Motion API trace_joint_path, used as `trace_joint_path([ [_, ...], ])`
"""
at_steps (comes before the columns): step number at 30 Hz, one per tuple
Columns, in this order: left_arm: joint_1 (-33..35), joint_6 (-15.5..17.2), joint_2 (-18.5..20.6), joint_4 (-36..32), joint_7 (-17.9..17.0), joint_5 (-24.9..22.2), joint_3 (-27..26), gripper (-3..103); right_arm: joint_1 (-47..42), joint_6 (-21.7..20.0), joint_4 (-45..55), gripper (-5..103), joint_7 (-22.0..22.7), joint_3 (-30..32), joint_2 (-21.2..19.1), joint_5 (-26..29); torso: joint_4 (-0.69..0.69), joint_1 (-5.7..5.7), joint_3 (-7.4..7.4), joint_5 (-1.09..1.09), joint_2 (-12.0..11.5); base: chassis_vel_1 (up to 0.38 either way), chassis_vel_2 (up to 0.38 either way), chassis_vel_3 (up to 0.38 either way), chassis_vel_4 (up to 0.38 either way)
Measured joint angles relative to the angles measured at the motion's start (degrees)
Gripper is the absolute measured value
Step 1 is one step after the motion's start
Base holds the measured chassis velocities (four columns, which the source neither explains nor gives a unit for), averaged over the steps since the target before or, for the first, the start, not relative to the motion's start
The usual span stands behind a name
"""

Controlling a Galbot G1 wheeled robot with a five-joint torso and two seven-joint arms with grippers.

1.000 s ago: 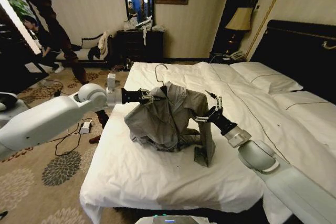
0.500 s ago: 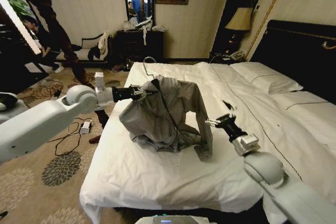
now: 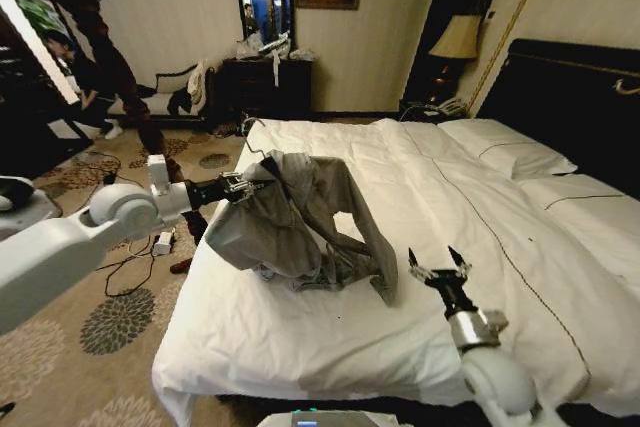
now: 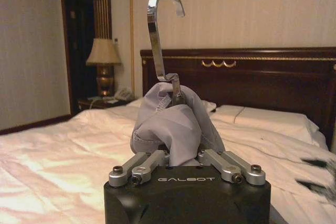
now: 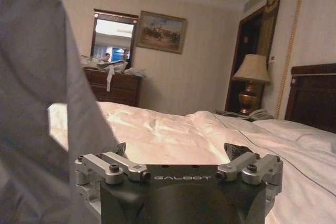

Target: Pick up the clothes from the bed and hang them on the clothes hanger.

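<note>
White bed [image 3: 330,327], patterned carpet [image 3: 110,322], lamp [image 3: 458,39] at 1 o'clock. "GALBOT" on both wrists. Left gripper [image 3: 243,185] clamps clothes [image 3: 290,222] on clothes hanger [image 4: 160,35]; right gripper [image 3: 438,269] spread, empty.

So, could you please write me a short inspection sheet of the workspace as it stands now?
Surface: bed, white duvet, rumpled; pillows at the dark headboard.
Job's things: grey shirt draped over the hanger, its lower part resting on the duvet; silver hook stands above the collar.
Clutter: nothing seen on the bed beyond the shirt.
Grippers: left pincer shut on the shirt at the hanger's neck, at the bed's left edge; right pincer open, empty, above the duvet, apart from the shirt.
Cables: cords and a white power strip on the carpet left of the bed.
Surroundings: dresser with mirror, lamp, painting.
</note>
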Motion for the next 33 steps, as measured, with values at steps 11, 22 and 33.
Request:
trace_joint_path([
  [11,3.3,-1.2,1.4,-2.7,-3.6,1.4,-2.3,16,-2.6,4.2,-1.3,100,-1.1,-0.7,8.1,-5.8,0.02,0.00,0.00,0.00,0.0,0.000,0.000,0.000,0.000],
  [22,10.7,0.2,0.3,-2.4,-14.5,4.2,-13.6,16,-2.4,4.2,-1.1,100,-1.1,-0.7,7.8,-5.7,0.03,0.01,0.01,0.01,0.0,0.000,0.000,0.000,0.000],
  [33,7.1,3.5,-3.9,2.4,-21.8,6.2,-16.2,16,-2.3,4.0,-1.1,100,-1.0,-0.8,7.6,-5.6,0.01,0.01,0.01,0.02,0.0,0.000,0.000,0.000,0.000],
])
